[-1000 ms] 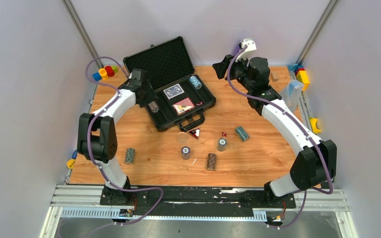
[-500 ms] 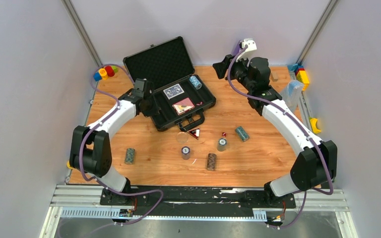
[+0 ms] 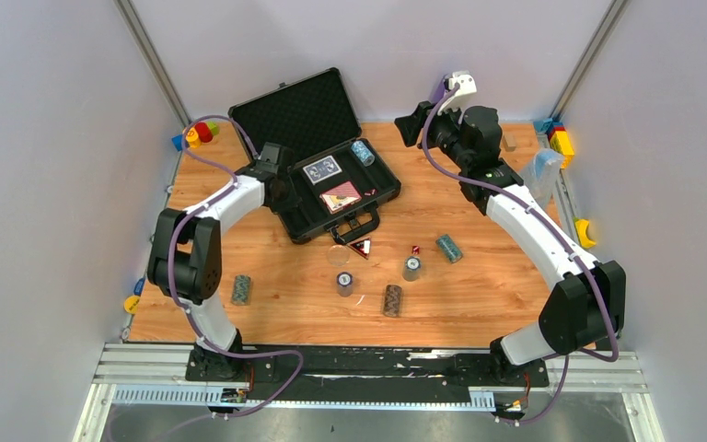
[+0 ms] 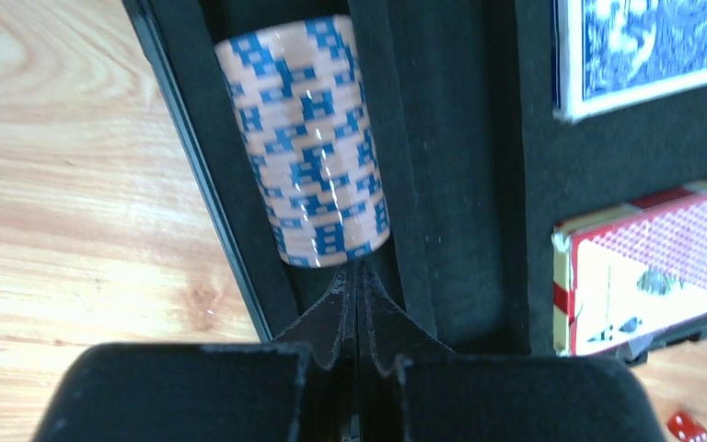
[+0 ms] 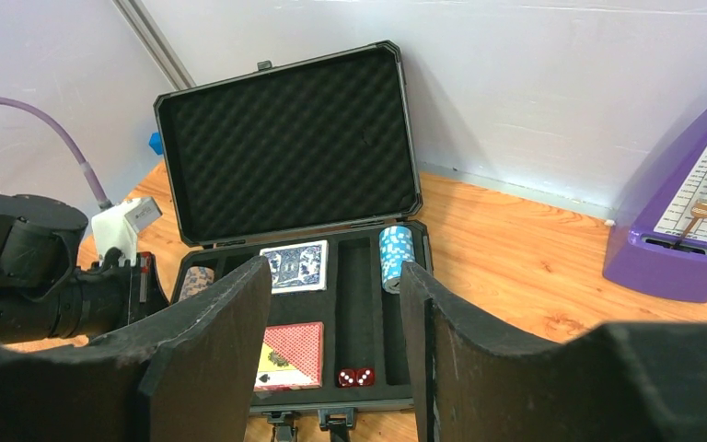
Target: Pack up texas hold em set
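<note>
The black case [image 3: 296, 115] lies open at the back. It holds a blue deck [image 3: 322, 169], a red deck [image 3: 341, 196] and a light-blue chip stack [image 3: 362, 153]. My left gripper [image 3: 285, 189] is shut and empty. Its tips [image 4: 357, 267] sit at the near end of a pink-and-blue chip stack [image 4: 308, 138] lying in the case's left slot. My right gripper [image 5: 336, 267] is open and empty, above and to the right of the case. Two red dice [image 5: 356, 377] lie in the case. Several chip stacks [image 3: 392, 300], a triangular button [image 3: 361, 247] and a red die [image 3: 415, 250] lie on the table.
A purple upright metronome [image 5: 690, 230] stands at the back right. Toy blocks sit at the back left [image 3: 198, 134] and the right edge [image 3: 560, 138]. A clear cup [image 3: 543, 170] is by my right arm. A clear disc [image 3: 338, 255] lies near the button.
My left gripper has moved a little right and toward the front along the case's left side, and its elbow has swung. The right arm has not moved.
</note>
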